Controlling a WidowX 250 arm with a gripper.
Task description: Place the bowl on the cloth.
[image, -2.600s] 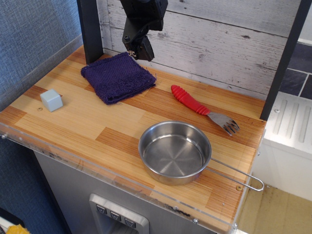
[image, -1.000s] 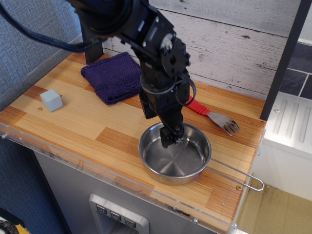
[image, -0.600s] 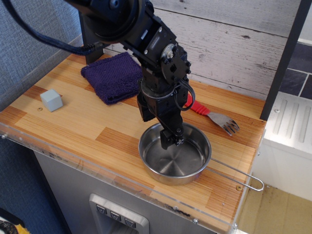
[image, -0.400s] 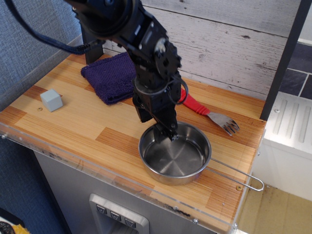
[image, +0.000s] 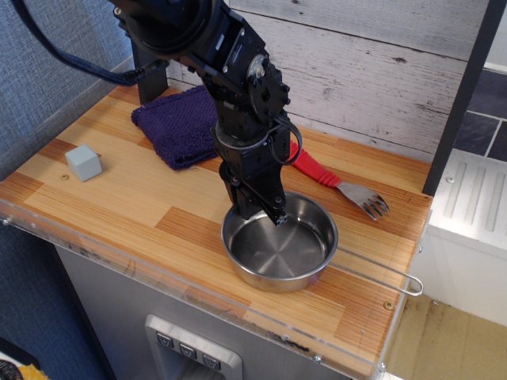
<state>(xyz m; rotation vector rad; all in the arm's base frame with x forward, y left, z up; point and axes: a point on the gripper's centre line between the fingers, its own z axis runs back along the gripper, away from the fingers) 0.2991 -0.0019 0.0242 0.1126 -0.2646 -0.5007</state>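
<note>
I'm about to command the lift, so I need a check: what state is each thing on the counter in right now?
bowl: upright, empty, near the front edge, wire handle pointing right.
end effector: at the bowl's back-left rim; whether it is clamped cannot be told.
cloth: folded into a square, slightly rumpled, at back left, nothing on it.
fork: lying flat behind the bowl, tines to the right.
cube: resting alone at the left.

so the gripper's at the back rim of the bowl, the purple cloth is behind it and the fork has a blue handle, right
Not quite: the fork has a red handle, not blue, as the observation.image view shows. The rest holds: the gripper is at the back rim of the bowl, and the purple cloth lies behind it, toward the back wall. The only bluish thing on the counter is the small cube on the left.
</note>
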